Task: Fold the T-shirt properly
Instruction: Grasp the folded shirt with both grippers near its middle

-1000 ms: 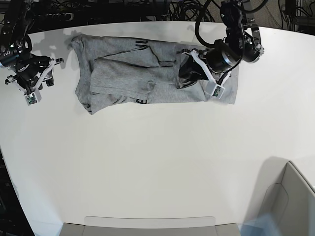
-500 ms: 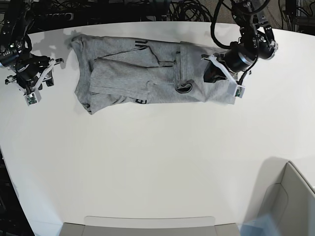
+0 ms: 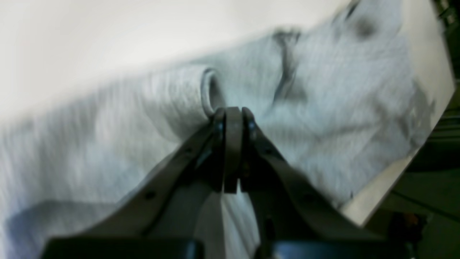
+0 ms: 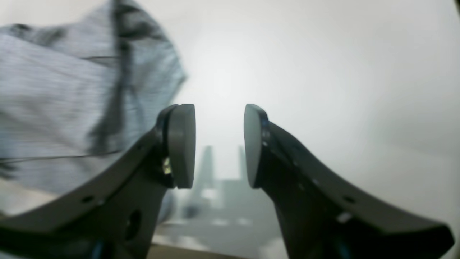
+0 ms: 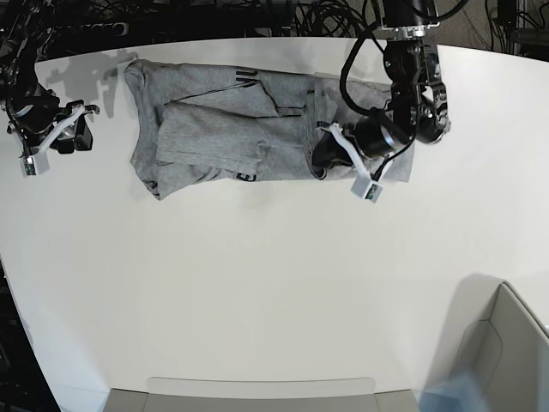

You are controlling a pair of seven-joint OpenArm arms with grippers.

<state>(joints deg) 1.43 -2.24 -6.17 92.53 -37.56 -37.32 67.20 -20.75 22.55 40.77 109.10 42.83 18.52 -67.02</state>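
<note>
The heather-grey T-shirt (image 5: 232, 129) lies partly folded across the far side of the white table (image 5: 257, 283), with bits of dark lettering showing at its folds. My left gripper (image 5: 328, 157) is shut and hovers over the shirt's right part, near its front edge. In the left wrist view the shut fingertips (image 3: 233, 112) hover over a rolled hem of the shirt (image 3: 323, 100); no cloth shows between them. My right gripper (image 5: 45, 148) is open and empty, off the shirt's left edge. In the right wrist view (image 4: 219, 144) the shirt (image 4: 54, 90) lies to its left.
A grey bin (image 5: 506, 343) stands at the front right corner and a flat grey tray (image 5: 257, 390) at the front edge. Dark cables (image 5: 214, 17) run behind the table's far edge.
My left gripper swung out to the shirt's right edge, then came back left and forward to its front edge. My right arm turned slightly in place.
</note>
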